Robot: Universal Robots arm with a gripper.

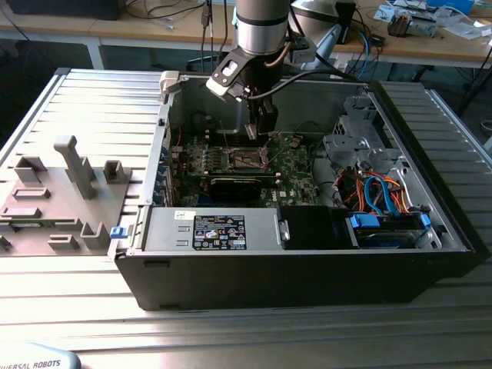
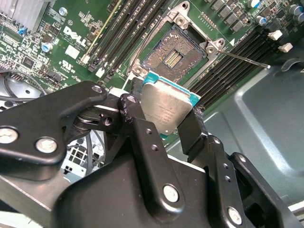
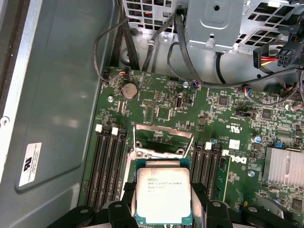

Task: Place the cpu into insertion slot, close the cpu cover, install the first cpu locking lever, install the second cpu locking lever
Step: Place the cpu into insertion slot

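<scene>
My gripper (image 1: 264, 127) hangs inside the open computer case, just above the motherboard. Its black fingers (image 2: 134, 102) are shut on the cpu (image 2: 166, 108), a flat square chip with a silver-grey top and green edge, also seen held in the first wrist view (image 3: 163, 190). The insertion slot (image 2: 173, 54) lies uncovered right beyond the chip, dark with gold contacts and a silvery rim; in the exterior view the slot (image 1: 246, 160) sits below the fingers. The cpu cover (image 3: 164, 130) stands swung open at the slot's far side. A thin locking lever (image 2: 247, 60) sticks out beside the slot.
Memory slots (image 3: 108, 164) flank the socket. A long black expansion card (image 1: 242, 183), a power supply (image 1: 219, 231), a drive cage (image 1: 361, 134) and coloured cables (image 1: 377, 188) crowd the case. A heatsink (image 3: 285, 167) is nearby. A grey fixture tray (image 1: 54, 192) lies at the exterior view's left.
</scene>
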